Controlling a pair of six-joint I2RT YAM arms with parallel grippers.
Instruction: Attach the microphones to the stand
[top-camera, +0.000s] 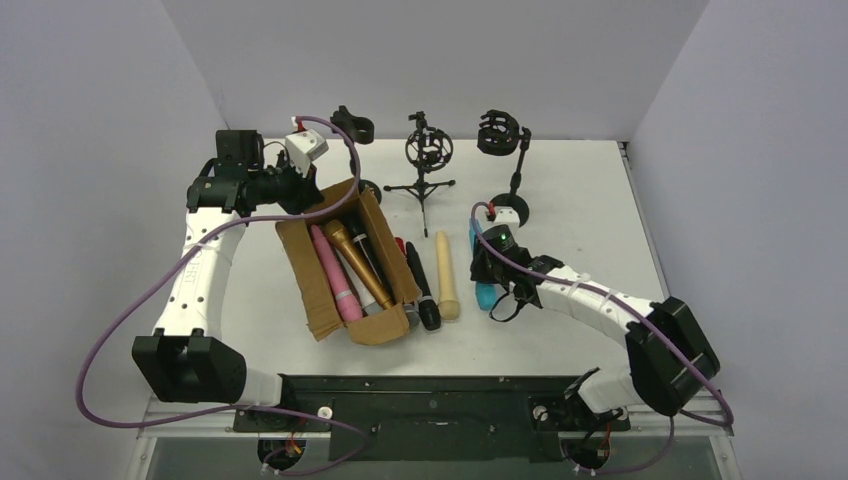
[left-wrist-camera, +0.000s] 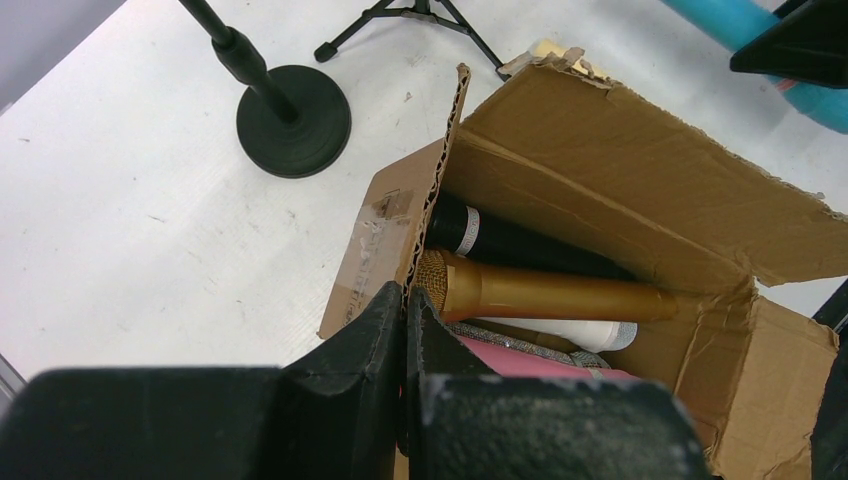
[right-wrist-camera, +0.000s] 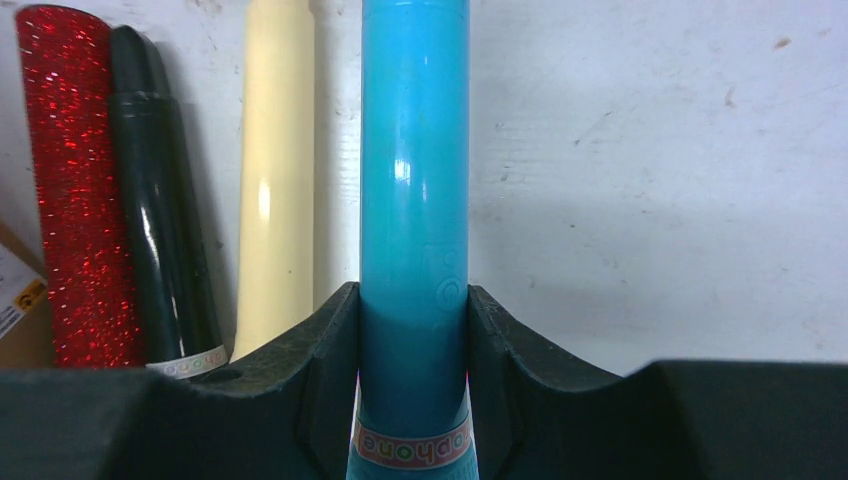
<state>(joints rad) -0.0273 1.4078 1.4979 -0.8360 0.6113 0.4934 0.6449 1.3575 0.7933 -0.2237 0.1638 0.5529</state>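
The right gripper pinches the smooth, glossy teal microphone at the white surface, parallel to a cream microphone, a shiny black microphone and a glittery red microphone lying there. The left gripper is pressed together on the corrugated wall of the torn cardboard box, which holds a metallic gold microphone, a pink microphone and a second black microphone.

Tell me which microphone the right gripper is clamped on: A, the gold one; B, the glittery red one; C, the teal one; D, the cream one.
C: in the right wrist view the right gripper is shut around the teal plastic stick-shaped microphone.
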